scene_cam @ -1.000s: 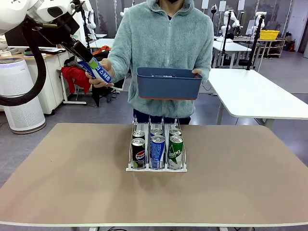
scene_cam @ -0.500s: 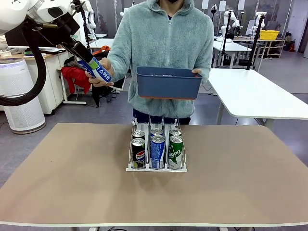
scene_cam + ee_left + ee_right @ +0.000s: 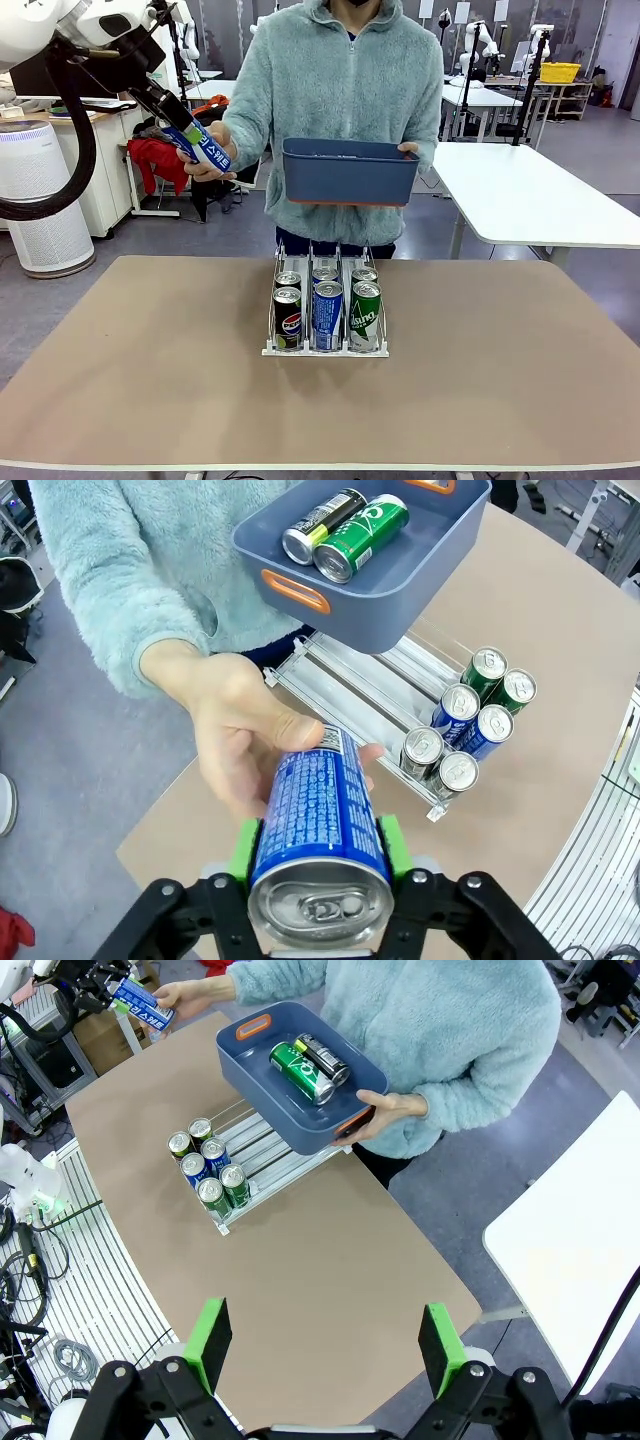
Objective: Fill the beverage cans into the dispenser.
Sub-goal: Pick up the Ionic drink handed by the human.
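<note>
My left gripper (image 3: 180, 128) is high at the far left, shut on a blue-and-white beverage can (image 3: 207, 150) that the person's hand (image 3: 208, 165) also holds. In the left wrist view the can (image 3: 318, 815) sits between the green pads (image 3: 243, 845), its silver top towards the camera. The dispenser (image 3: 270, 330) stands mid-table, with two cans in each lane: black (image 3: 288, 318), blue (image 3: 327, 315) and green (image 3: 365, 315) at the front. My right gripper (image 3: 325, 1345) hangs open, high above the table.
The person's other hand holds a dark blue bin (image 3: 350, 175) above the dispenser's far end. Inside the bin (image 3: 400, 580) lie a green can (image 3: 362, 535) and a black-and-yellow can (image 3: 320, 522). Bare tabletop (image 3: 150, 380) spreads on both sides of the dispenser.
My left gripper's fingers have closed on the blue-and-white can in the person's hand. Nothing else has visibly moved.
</note>
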Robot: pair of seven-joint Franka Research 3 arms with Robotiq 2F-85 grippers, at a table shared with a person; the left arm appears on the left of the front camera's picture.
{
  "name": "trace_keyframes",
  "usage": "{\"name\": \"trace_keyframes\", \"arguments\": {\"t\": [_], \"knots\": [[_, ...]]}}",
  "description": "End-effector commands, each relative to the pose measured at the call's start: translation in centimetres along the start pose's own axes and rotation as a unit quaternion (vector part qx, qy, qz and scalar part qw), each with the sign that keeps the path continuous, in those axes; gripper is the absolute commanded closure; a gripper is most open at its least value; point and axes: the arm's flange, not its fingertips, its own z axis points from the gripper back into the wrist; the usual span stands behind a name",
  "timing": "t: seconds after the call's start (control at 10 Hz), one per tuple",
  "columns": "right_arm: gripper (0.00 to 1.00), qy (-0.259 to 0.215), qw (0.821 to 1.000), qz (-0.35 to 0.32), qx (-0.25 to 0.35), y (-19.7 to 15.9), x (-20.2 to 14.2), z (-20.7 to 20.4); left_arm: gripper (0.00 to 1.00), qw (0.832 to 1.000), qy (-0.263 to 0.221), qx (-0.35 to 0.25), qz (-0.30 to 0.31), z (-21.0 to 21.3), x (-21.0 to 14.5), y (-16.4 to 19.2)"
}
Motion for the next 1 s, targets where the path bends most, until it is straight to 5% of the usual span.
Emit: {"name": "trace_keyframes", "arguments": {"t": [0.0,0.5,0.6,0.9], "knots": [[0.00,0.000,1.000,0.001,0.000,0.1,0.0,0.0,0.95,1.000,-0.006,0.005,-0.001,0.1,0.0,0.0],[0.00,0.000,1.000,0.001,0.000,0.1,0.0,0.0,1.00,1.000,0.005,0.007,-0.007,0.4,0.3,0.1],[0.00,0.000,1.000,0.001,0.000,0.1,0.0,0.0,0.91,1.000,0.004,-0.023,0.005,-0.3,0.6,-0.2],[0.00,0.000,1.000,0.001,0.000,0.1,0.0,0.0,0.91,1.000,-0.002,0.004,-0.002,0.3,0.1,0.0]]}}
